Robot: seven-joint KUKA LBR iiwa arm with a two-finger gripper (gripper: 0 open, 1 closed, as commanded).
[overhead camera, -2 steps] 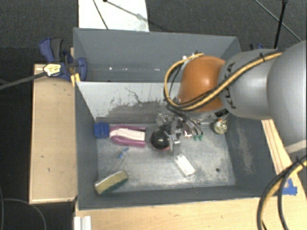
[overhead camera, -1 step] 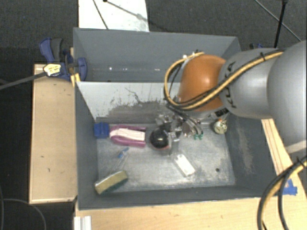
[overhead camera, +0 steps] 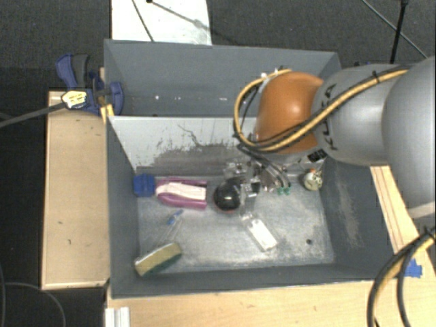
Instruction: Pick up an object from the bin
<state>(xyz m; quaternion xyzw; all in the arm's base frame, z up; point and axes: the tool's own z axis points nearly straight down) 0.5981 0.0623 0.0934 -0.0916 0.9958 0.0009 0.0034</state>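
Observation:
My gripper [overhead camera: 244,182] hangs below the orange wrist cover, low over the middle of the bin. A round black object [overhead camera: 227,197] lies right at its lower left, touching or almost touching the metal fingers. A pink and white brush-like thing [overhead camera: 182,193] with a blue end [overhead camera: 144,184] lies further left. Just below the gripper a small clear and white packet [overhead camera: 261,235] rests on the floor. Whether the fingers are round the black object is hidden.
A small pen-like stick [overhead camera: 174,219] and a yellow-green sponge [overhead camera: 158,258] lie at the front left. A small round metallic piece [overhead camera: 313,180] sits near the right wall. The arm covers the bin's back right.

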